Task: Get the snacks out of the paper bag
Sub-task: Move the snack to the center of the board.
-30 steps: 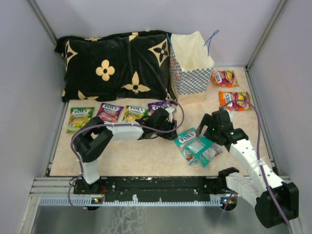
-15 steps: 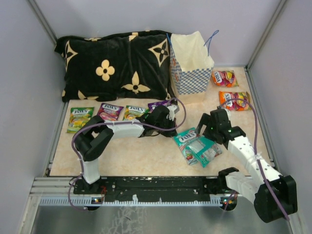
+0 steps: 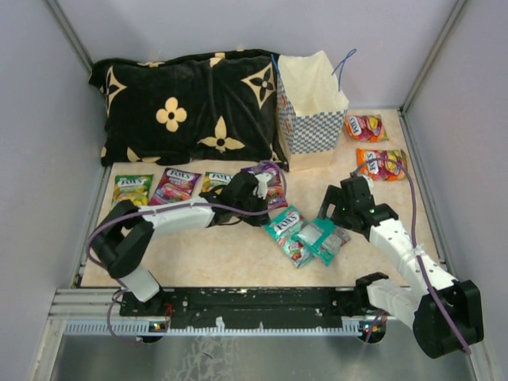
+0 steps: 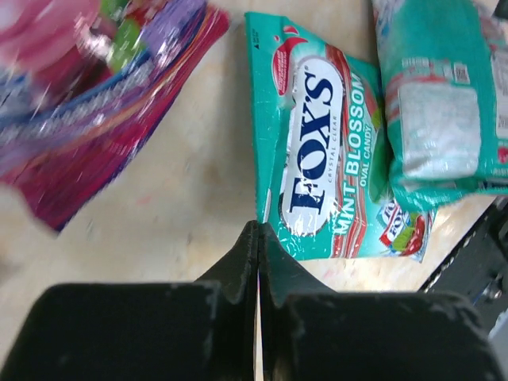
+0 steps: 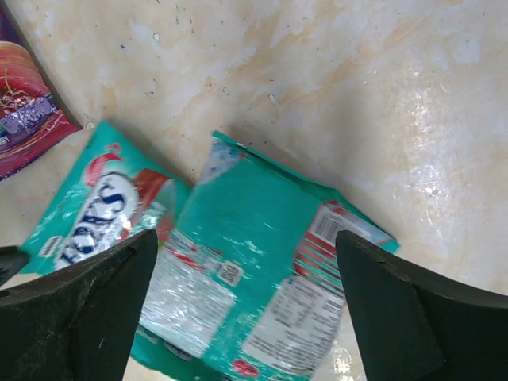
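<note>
The top external view looks down from behind the near edge over the whole cream marbled desk [image 3: 222,255]. Both wrist views look down from close above it, sharing two teal glossy candy packets [image 4: 317,151].

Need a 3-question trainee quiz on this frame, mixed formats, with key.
1. Count: how many orange glossy candy packets lie on the table to the right of the blue-and-white checkered paper bag?
2. Pick one: in the right wrist view, what shows between the open fingers of the right tool?
A) the paper bag
B) a teal glossy candy packet, back side up
C) an orange packet
3. True or false: the left tool is shut with no packet between its fingers.

Key: 1) two. 2) B. 3) false.
</note>
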You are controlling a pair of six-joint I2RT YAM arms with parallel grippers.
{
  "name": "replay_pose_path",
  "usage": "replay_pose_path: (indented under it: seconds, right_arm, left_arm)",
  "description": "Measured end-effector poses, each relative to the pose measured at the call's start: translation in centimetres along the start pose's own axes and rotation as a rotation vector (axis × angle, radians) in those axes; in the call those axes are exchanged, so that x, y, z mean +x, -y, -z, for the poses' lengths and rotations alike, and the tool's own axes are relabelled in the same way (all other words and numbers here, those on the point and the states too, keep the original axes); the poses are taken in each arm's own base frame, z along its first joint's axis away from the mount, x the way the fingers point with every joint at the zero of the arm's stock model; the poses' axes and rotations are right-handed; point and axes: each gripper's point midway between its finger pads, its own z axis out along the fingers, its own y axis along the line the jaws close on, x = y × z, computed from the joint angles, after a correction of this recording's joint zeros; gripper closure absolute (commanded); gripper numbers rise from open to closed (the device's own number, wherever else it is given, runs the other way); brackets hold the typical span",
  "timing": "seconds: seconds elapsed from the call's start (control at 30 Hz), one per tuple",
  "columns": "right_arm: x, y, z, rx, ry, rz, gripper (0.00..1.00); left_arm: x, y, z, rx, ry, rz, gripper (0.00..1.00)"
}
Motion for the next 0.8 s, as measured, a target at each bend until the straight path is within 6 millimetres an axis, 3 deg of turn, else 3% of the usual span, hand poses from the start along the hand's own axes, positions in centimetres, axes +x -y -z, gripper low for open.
replay_pose_path:
  seconds: [0.23, 0.47, 0.63, 0.73, 0.77, 0.8]
  right_arm:
    - [1.4, -1.4, 0.0, -0.003, -0.01, 0.1, 0.11]
    - [3.2, -6.1, 0.7, -0.086, 0.029, 0.267, 0.09]
    - [3.5, -11.7, 1.7, -0.226, 0.052, 0.388, 0.09]
    - [5.3, -15.7, 2.4, -0.323, 0.021, 0.48, 0.11]
    - [6.1, -16.8, 2.5, -0.351, 0.003, 0.5, 0.12]
    - [7.0, -17.4, 2.5, -0.371, -0.016, 0.513, 0.14]
  left_arm:
    - [4.2, -2.0, 5.3, -0.094, -0.028, 0.068, 1.0]
    - [9.6, -5.5, 10.4, -0.289, 0.023, 0.294, 1.0]
    - [10.5, -8.5, 13.2, -0.457, 0.145, 0.421, 0.81]
    - [10.4, -10.3, 14.2, -0.564, 0.189, 0.46, 0.72]
    - [10.6, -10.7, 14.4, -0.593, 0.187, 0.465, 0.56]
    - [10.7, -11.1, 14.7, -0.622, 0.186, 0.472, 0.34]
